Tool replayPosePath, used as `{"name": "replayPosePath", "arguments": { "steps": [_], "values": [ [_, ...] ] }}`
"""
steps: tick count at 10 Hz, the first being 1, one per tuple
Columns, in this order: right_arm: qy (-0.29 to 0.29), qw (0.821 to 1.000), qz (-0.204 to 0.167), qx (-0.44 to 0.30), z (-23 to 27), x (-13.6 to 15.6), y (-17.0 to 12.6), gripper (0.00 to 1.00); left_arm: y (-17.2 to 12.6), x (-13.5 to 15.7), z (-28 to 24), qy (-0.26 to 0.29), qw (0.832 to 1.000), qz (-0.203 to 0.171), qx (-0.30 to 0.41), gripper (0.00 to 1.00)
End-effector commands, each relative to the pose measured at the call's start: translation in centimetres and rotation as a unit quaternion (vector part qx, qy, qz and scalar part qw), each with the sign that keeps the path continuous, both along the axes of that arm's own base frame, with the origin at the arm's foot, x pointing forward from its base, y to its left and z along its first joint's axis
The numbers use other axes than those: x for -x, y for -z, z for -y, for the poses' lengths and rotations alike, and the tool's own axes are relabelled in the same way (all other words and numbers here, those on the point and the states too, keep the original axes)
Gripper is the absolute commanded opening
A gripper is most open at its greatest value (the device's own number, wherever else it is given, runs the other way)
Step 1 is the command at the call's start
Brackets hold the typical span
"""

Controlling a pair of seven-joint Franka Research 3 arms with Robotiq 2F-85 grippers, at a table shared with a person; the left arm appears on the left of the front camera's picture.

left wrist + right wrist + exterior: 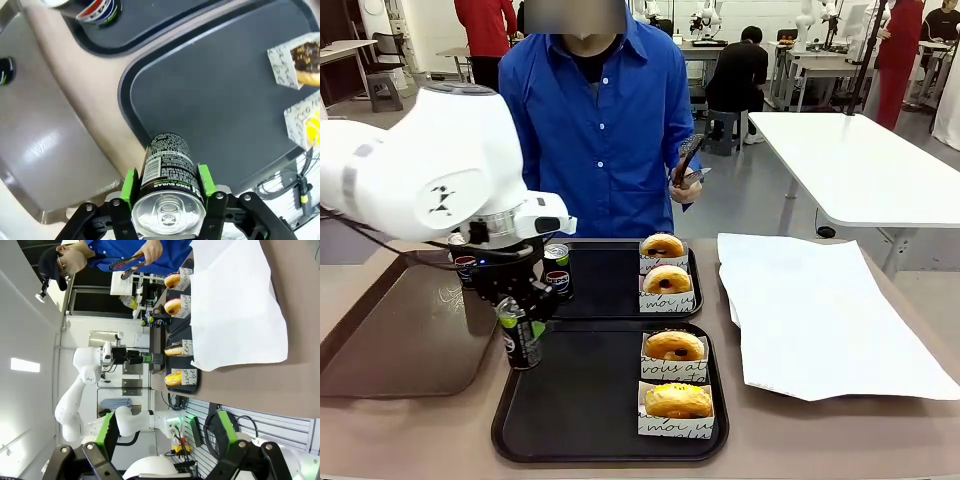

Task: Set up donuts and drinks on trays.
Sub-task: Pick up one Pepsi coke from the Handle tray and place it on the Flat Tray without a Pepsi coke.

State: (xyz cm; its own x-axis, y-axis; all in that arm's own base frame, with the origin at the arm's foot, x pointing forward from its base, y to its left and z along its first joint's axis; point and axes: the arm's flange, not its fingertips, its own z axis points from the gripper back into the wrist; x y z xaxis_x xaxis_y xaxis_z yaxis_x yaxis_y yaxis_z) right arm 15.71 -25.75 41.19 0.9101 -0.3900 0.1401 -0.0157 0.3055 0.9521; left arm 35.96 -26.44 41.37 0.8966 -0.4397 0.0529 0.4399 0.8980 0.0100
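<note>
My left gripper (523, 318) is shut on a black drink can (522, 342), held upright over the left rim of the near black tray (582, 405). In the left wrist view the green pads (131, 182) clamp the can (167, 155) just below its silver top. The near tray carries two sleeved donuts (674, 348) (679, 401). The far tray (610, 285) holds two donuts (662, 247) (667, 280) and one can (556, 257) (560, 284). My right gripper (166, 434) stands open with nothing in it, off the table's right end.
A brown tray (400, 335) lies at the left with one can (465, 268) at its far edge. White paper (820, 310) covers the right of the table. The person in blue stands behind the far tray holding tongs (687, 160).
</note>
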Motion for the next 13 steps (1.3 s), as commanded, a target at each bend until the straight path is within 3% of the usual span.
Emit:
{"name": "replayPosePath", "arguments": {
  "steps": [1,4,7,9,11,12,13],
  "values": [
    [-0.001,1.0,0.01,-0.004,0.0,0.1,-0.1,1.0,-0.1,-1.7,1.2,-0.021,1.0,0.008,0.007,0.58],
    [-0.001,1.0,0.01,-0.004,0.0,0.1,-0.1,1.0,1.7,-2.8,1.8,-0.033,0.999,-0.008,0.012,0.58],
    [-0.001,1.0,0.01,-0.004,0.0,0.1,-0.1,1.0,3.2,-2.1,2.2,-0.025,1.0,0.008,0.011,0.58],
    [-0.001,1.0,0.01,-0.004,0.0,0.1,-0.1,1.0,2.5,-1.5,2.1,-0.022,1.0,0.012,0.017,1.0],
    [-0.001,1.0,0.01,-0.004,0.0,0.1,-0.1,1.0,0.2,-1.3,1.7,-0.016,0.999,0.024,0.023,1.0],
    [-0.001,1.0,0.01,-0.004,0.0,0.1,-0.1,1.0,-1.3,-1.1,1.1,-0.018,0.999,0.029,0.028,0.9],
    [-0.001,1.0,0.01,-0.004,0.0,0.1,-0.1,1.0,-2.9,-0.5,-0.1,-0.019,0.999,0.037,0.033,1.0]
  ]
}}
